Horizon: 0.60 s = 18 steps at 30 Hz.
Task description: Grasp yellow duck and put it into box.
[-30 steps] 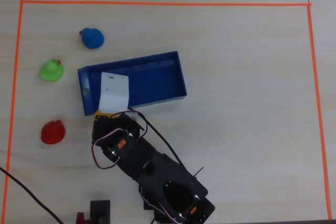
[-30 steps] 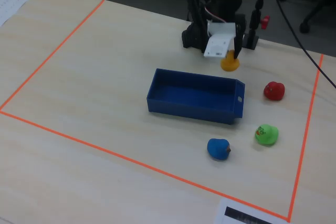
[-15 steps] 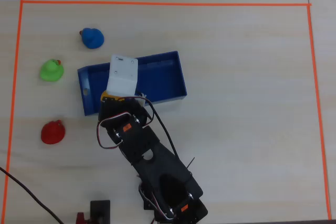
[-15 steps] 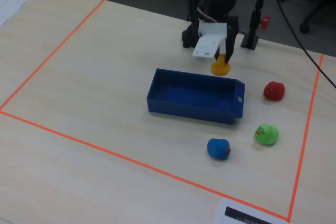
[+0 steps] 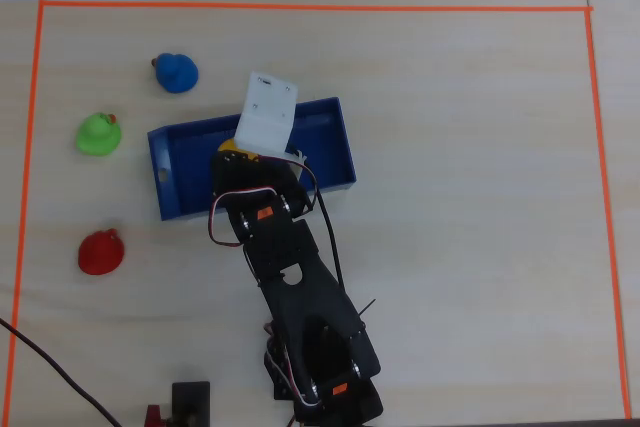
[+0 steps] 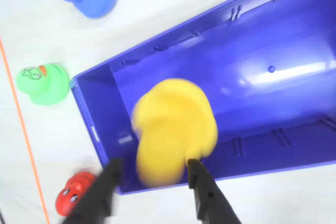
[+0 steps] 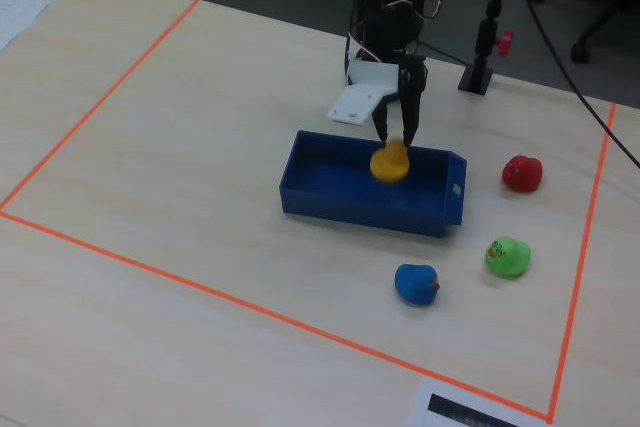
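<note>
Duck [image 6: 176, 129] blurs between claw [image 6: 152, 174] fingers, half-hidden overhead.

End effector [image 6: 152, 174] downward, fingers parted

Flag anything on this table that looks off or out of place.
Nothing stands out. The yellow duck is blurred in the wrist view, just below the open gripper over the box. The red, green and blue ducks sit on the table outside it.

Pale wood bench [image 7: 180, 147], orange tape border [image 7: 95, 102] around the end effector [image 7: 397, 135], dark floor [image 7: 560, 17] behind it, even light
</note>
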Each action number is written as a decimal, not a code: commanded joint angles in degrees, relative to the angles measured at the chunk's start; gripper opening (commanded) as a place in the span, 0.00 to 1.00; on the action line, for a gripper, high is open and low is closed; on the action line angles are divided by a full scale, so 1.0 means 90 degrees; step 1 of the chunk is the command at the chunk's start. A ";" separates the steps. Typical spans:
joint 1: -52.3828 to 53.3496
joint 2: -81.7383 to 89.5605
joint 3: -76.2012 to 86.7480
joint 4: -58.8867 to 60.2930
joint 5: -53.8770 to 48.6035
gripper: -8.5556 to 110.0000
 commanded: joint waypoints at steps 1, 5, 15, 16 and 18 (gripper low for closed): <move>0.0059 0.0146 -0.0146 0.0137 -0.0049 0.31; 0.0146 0.0439 -0.0664 0.0664 0.0010 0.29; 0.0742 0.4717 0.2588 0.1289 -0.0723 0.07; 0.0947 0.5273 0.3096 0.1357 -0.0879 0.07; 0.1309 0.6104 0.3799 0.1562 -0.1084 0.07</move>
